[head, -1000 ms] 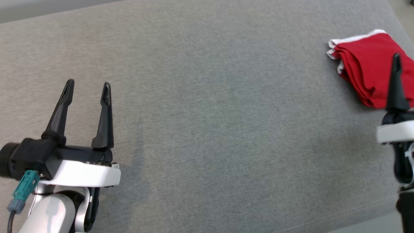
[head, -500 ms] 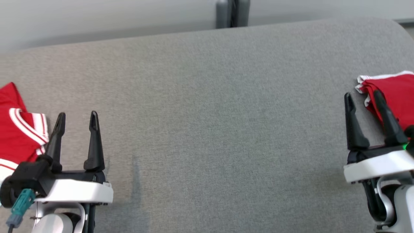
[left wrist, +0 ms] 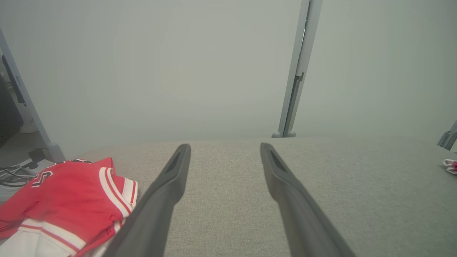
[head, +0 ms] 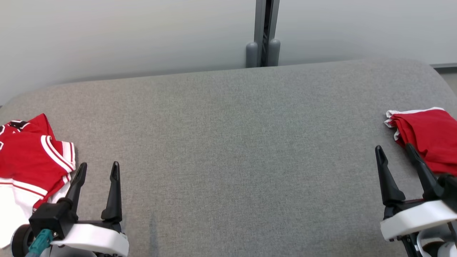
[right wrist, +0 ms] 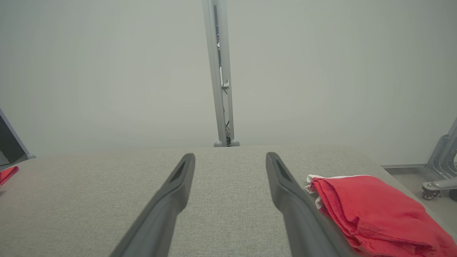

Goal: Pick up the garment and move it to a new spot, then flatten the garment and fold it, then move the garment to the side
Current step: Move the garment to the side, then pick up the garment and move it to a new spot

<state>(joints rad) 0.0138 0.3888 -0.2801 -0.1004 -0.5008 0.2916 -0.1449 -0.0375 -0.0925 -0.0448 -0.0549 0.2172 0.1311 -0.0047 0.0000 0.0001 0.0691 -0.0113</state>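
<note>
Lying crumpled at the padded table's [head: 228,142] left end, the red-and-white jersey [head: 32,157] is judged nearer the left gripper [head: 99,165], just outboard of its spread, empty jaws; the right gripper [head: 393,147] is likewise seen agape.

Right tool [right wrist: 230,155] spread wide, empty; folded red garment [right wrist: 375,207] just beside, on grey cushion [right wrist: 89,185].

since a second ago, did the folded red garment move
No. The folded red garment lies by the same right corner of the grey table; the camera shifted, not it.
</note>
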